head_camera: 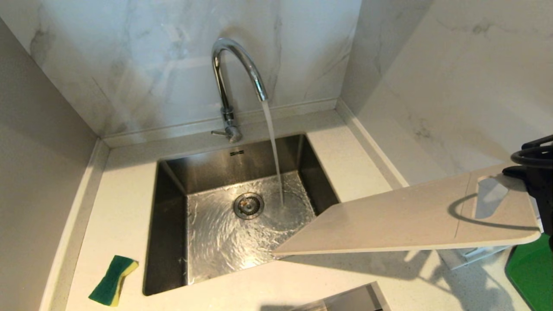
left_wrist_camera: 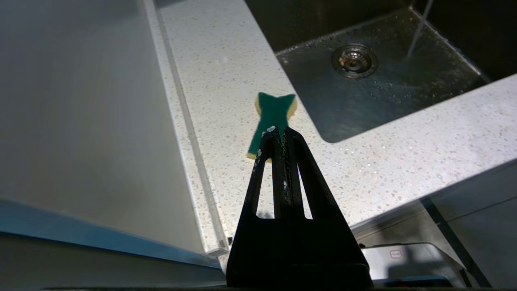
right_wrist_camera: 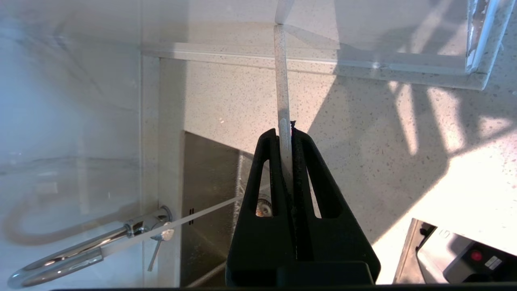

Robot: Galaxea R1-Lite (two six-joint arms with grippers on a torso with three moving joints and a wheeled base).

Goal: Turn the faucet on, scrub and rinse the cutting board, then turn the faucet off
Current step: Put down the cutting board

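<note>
Clamped on the handle end of the cutting board (head_camera: 402,216) at the right edge of the head frame, my right gripper (right_wrist_camera: 286,128) holds it edge-on between its fingers, the board slanting from there down toward the centre with its far corner out over the sink (head_camera: 173,259). My left gripper (left_wrist_camera: 278,133) hangs with its fingers pressed together and holding nothing, above the counter (left_wrist_camera: 226,60) near the green sponge (head_camera: 113,280) at the lower left. Farther back, at the upper centre, the faucet (head_camera: 233,60) is running, its stream landing just right of the drain (head_camera: 248,205), clear of the board.
</note>
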